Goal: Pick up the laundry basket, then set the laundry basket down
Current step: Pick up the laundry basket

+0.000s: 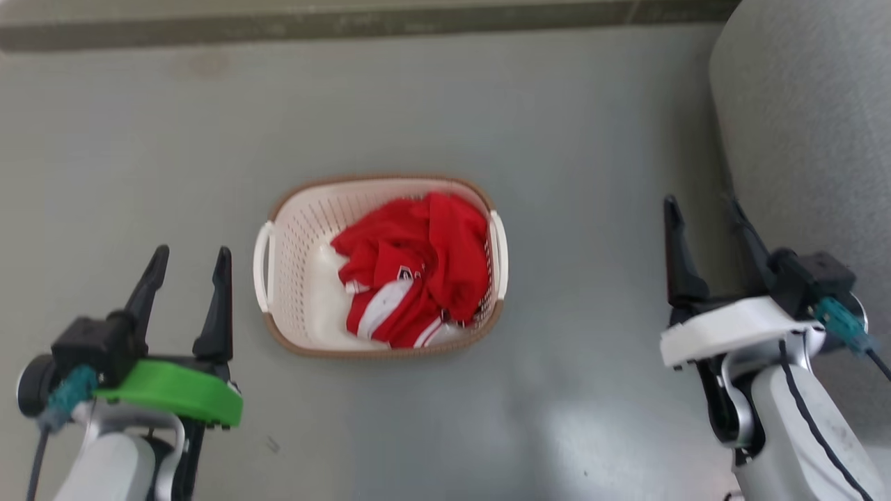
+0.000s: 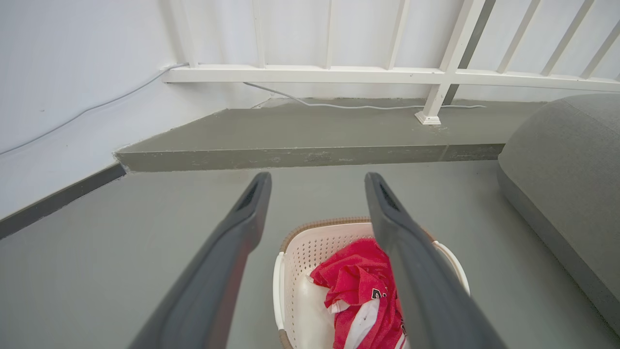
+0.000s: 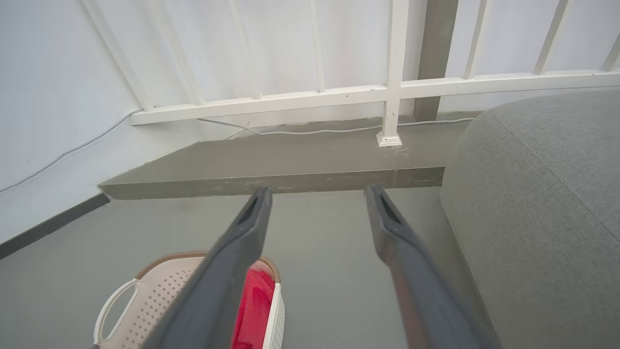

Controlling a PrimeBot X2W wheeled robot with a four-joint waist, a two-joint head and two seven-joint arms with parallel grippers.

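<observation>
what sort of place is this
Likely a home-like indoor room: a grey upholstered seat, a white railing on a raised step, and a basket of red clothes on the floor.

This looks like a room in a home. The floor [image 1: 139, 139] is smooth grey, and on the far side it rises by 1 low step [image 2: 310, 157] to a ledge. There a white railing [image 2: 387, 75] with slim upright bars stands before plain white walls [image 2: 72, 48]. A dark skirting [image 2: 58, 198] lines the left wall, and a pale cable [image 2: 348, 106] trails along the ledge. On the right sits a rounded grey fabric-covered seat [image 1: 800, 104]. On the floor stands a laundry basket [image 1: 299, 236] holding a red and white garment [image 1: 431, 250].
</observation>
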